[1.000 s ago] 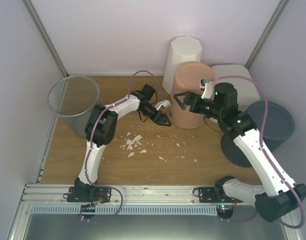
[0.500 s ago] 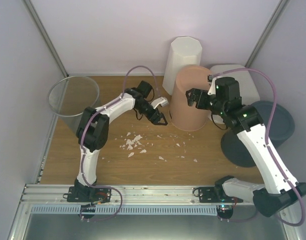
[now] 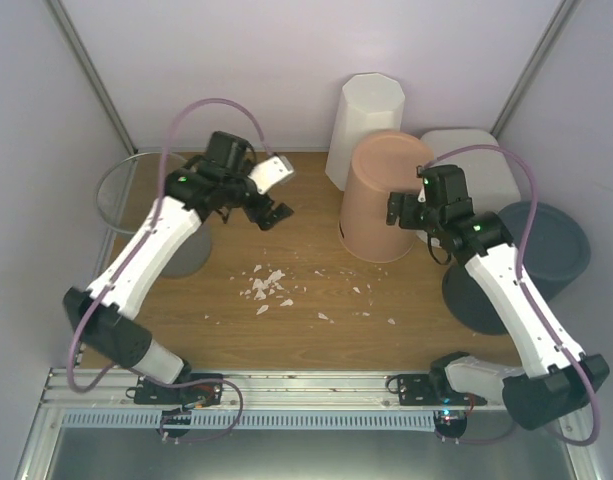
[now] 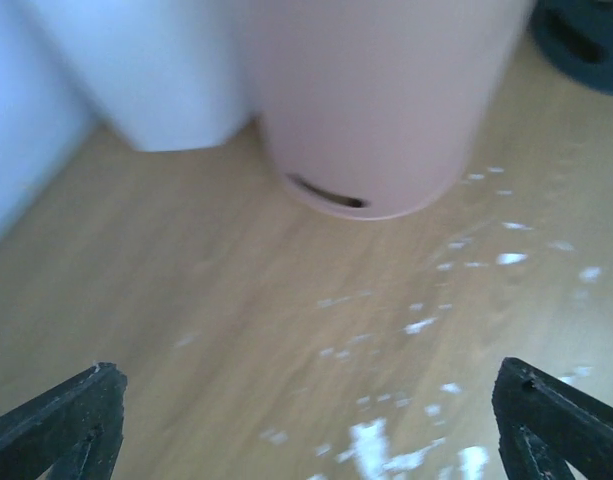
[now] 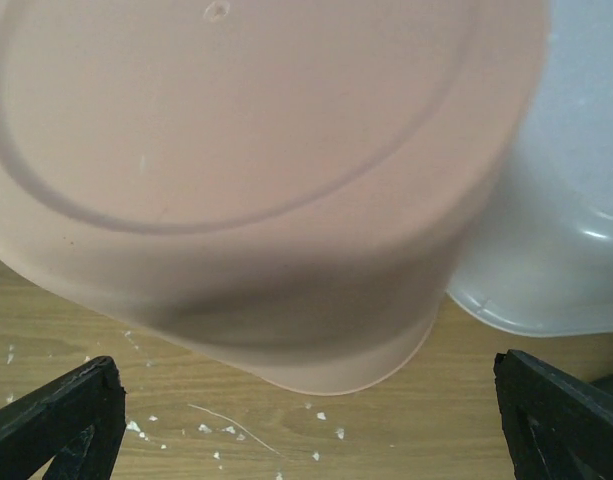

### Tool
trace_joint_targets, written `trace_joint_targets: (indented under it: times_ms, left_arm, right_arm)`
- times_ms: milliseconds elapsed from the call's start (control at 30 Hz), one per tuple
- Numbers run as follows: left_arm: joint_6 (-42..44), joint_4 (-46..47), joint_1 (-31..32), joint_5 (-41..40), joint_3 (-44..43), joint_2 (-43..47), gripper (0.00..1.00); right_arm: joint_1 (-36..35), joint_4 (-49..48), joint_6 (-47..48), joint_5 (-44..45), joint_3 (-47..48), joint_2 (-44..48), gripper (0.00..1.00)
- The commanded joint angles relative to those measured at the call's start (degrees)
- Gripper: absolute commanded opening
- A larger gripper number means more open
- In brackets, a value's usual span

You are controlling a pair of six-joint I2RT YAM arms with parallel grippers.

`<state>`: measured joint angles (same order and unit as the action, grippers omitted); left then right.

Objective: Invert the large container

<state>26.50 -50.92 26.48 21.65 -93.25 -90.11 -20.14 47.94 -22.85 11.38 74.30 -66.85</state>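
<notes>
The large container (image 3: 478, 158) is found at the back right of the table (image 3: 316, 330), behind the right arm. It is set just beside the pink bin (image 3: 384, 195). In the right wrist view its pale side and rolled rim are seen to the right of that bin. Whether the two touch cannot be told, and which way up the container is cannot be told either.

The pink bin is turned upside down. Its flat bottom is faced up, and its handle slot is seen low down by the wood. The tall white bin (image 3: 364, 125) is stood just behind it. The wire bin (image 3: 136, 195) is kept at the back left, partly hidden by the left arm. One dark grey bin is placed on the right side. White crumbs (image 3: 269, 285) are scattered over the middle of the table.

The left gripper (image 3: 273, 212) is held up over the table, well apart from the pink bin. Its fingers (image 4: 66, 420) are spread wide, and nothing is held between them.

The right gripper (image 3: 394, 212) is held close by the upturned pink bin. Its fingers (image 5: 556, 410) are spread wide too, and nothing is gripped.
</notes>
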Motion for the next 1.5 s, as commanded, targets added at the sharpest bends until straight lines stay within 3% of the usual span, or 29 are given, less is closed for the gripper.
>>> trace_joint_targets:
  times_ms: [0,167,367,867,967,1267,1467]
  left_arm:
    - [3.9,-0.9,-3.1,-17.5,0.7,10.1,0.99]
    - [7.4,-3.8,-9.7,-24.6,1.1,16.5,0.99]
    - [11.3,-8.7,-14.5,-26.3,3.6,18.0,0.99]
    - [16.6,-12.2,-17.5,-29.4,10.6,15.4,0.98]
    - [17.5,-13.0,-17.5,-30.4,10.6,14.2,0.93]
    - [19.3,-14.3,-17.6,-35.2,12.7,11.7,0.59]
    - [20.6,-16.5,-17.6,-36.1,9.7,11.6,0.57]
  right_arm:
    - [0.5,-6.0,1.7,-4.9,-2.0,-2.0,1.00]
    - [0.5,-8.7,2.4,-8.5,-1.7,-5.1,1.00]
    - [0.5,-8.1,2.7,-6.8,-0.3,-6.7,1.00]
    - [1.0,-9.9,4.9,-10.0,0.0,-8.5,1.00]
    - [1.0,-8.1,4.6,-9.2,1.1,-7.0,1.00]
    - [1.1,-3.9,4.2,-7.0,2.3,-0.4,1.00]
    - [1.0,-3.2,4.0,-7.0,0.9,0.9,1.00]
